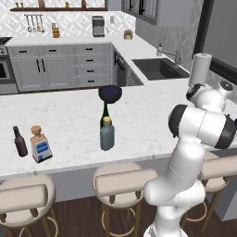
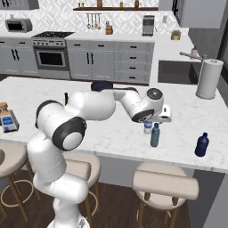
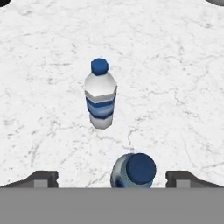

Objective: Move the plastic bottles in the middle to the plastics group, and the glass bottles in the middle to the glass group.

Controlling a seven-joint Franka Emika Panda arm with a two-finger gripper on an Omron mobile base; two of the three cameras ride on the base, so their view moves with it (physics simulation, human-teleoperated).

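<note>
The teal-blue plastic bottle stands upright on the white marble counter, right beside the whitish blue-banded bottle of the plastics group. My gripper hovers just above it, open. In the hand view the teal bottle's blue cap sits low between my widely spread fingertips, untouched, with the whitish bottle beyond. The dark blue bottle stands further right. In the middle, the green wine bottle stands behind the grey-blue tan-capped bottle. The brown bottle and square blue-labelled bottle stand at the left.
A dark bowl rests on the counter behind the wine bottle. A paper towel roll stands near the sink. Stools line the counter's near edge.
</note>
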